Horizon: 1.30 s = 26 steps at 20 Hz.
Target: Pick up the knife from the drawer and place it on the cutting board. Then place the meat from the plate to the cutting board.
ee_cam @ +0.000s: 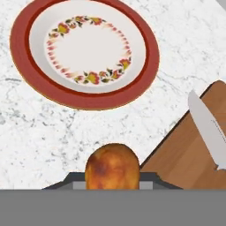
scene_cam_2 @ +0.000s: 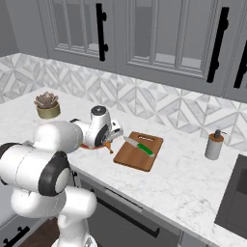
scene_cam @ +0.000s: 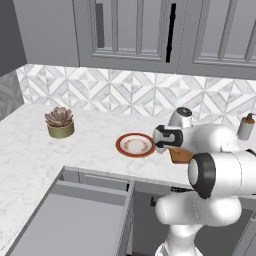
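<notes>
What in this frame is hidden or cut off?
- Tool fingertips: hand view, behind the meat and the bottom edge.
- Knife handle: hand view, cut off at the right edge.
- Cutting board: left base view, mostly behind the arm.
- Drawer front: left base view, past the bottom edge.

The plate (ee_cam: 84,53) has a red-brown rim, cream centre and what looks like a floral ring; the knife (scene_cam_2: 140,146) handle is green.
</notes>
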Available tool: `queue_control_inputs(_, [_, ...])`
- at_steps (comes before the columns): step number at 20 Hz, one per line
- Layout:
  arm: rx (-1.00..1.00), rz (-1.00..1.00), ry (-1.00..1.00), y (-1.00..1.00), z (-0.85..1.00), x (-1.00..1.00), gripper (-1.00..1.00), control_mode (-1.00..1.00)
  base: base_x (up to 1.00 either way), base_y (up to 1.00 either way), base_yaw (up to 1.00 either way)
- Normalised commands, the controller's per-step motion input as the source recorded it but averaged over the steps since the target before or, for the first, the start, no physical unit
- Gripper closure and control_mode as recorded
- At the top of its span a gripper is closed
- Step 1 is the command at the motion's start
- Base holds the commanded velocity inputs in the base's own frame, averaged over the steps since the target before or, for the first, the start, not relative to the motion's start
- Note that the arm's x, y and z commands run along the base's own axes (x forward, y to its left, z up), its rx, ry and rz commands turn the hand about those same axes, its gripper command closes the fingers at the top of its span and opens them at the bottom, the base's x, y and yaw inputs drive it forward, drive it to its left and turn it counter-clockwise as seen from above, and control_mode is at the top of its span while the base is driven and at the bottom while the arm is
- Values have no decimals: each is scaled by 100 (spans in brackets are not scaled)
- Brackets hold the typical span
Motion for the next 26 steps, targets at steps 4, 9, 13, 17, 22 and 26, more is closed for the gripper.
queue_control_inputs(4, [0, 3, 0, -88, 2, 0, 100, -100, 0, 0, 0])
queue_control_inputs(9, [0, 4, 3, -77, -3, 0, 100, -100, 0, 0, 0])
queue_control_inputs(13, [0, 2, 14, -43, -25, 6, 100, -100, 0, 0, 0])
queue_control_inputs(17, [0, 2, 16, -5, -46, 30, 100, -100, 0, 0, 0])
queue_control_inputs(22, [0, 4, 1, -1, -19, 33, 100, -100, 0, 0, 0])
queue_control_inputs(26, [0, 7, -2, -3, -4, 16, 100, -100, 0, 0, 0])
